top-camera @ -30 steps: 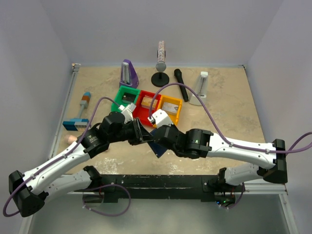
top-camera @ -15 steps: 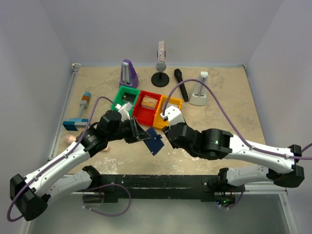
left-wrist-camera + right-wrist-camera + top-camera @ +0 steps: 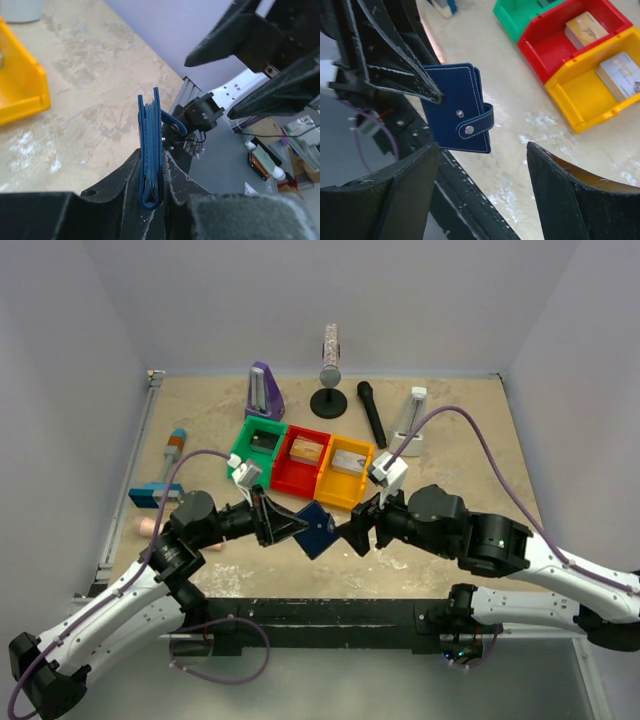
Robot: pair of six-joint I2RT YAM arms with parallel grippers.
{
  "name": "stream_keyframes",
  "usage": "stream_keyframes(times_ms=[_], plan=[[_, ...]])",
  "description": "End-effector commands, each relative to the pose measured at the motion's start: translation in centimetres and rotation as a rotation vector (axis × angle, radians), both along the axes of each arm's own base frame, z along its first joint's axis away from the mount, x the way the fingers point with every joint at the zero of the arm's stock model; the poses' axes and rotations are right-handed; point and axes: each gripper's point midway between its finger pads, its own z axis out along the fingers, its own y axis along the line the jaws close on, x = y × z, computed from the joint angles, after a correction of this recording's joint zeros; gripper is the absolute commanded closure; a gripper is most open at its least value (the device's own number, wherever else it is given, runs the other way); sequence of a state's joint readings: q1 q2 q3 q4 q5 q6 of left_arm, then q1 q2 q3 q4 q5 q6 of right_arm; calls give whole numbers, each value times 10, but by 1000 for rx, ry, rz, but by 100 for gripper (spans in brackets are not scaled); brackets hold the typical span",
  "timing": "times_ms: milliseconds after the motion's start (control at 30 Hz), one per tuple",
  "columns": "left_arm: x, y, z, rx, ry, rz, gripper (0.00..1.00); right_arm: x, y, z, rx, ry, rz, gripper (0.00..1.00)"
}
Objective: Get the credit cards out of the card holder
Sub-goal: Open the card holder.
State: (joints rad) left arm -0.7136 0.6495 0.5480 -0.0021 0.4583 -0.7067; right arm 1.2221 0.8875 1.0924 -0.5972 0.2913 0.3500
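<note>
The card holder (image 3: 316,528) is a dark blue wallet, closed, its strap unsnapped. It hangs above the table's front edge with my left gripper (image 3: 298,525) shut on its spine end. In the left wrist view the card holder (image 3: 150,145) stands edge-on between the two black fingers (image 3: 112,200). My right gripper (image 3: 360,532) is just to its right, open and not touching it. In the right wrist view the card holder (image 3: 456,114) sits ahead of the wide-apart jaws of that gripper (image 3: 484,165). The credit cards are hidden.
Behind the grippers stands a row of green (image 3: 243,443), red (image 3: 287,468) and yellow (image 3: 335,490) bins, with a tan block (image 3: 586,30) and a grey block (image 3: 620,75) inside. Further back are a purple metronome (image 3: 263,390), a microphone stand (image 3: 329,375), a black microphone (image 3: 372,412) and a white stand (image 3: 414,415). A brush with a blue head (image 3: 155,495) lies left.
My right gripper has opened and moved up, still beside the card holder. The left gripper has kept hold of the card holder, rising a little.
</note>
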Motion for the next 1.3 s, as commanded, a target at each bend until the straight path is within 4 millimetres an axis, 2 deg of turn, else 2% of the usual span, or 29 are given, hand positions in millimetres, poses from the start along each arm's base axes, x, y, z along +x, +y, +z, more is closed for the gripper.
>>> stream_keyframes(times_ms=[0, 167, 367, 667, 1000, 1267], plan=[[-24, -9, 39, -135, -303, -191, 100, -20, 11, 36, 185, 35, 119, 23], [-61, -12, 45, -217, -401, -421, 100, -27, 5, 42, 211, 53, 135, 21], [-81, -3, 56, -280, -525, -486, 100, -41, 2, 51, 282, 85, 204, 21], [-93, -1, 68, -334, -555, -573, 100, -64, 14, 51, 302, 141, 337, 21], [-104, 1, 82, -393, -579, -643, 100, -71, 27, 45, 294, 185, 394, 22], [-105, 2, 80, -397, -598, -641, 100, -77, 33, 49, 310, 203, 435, 22]])
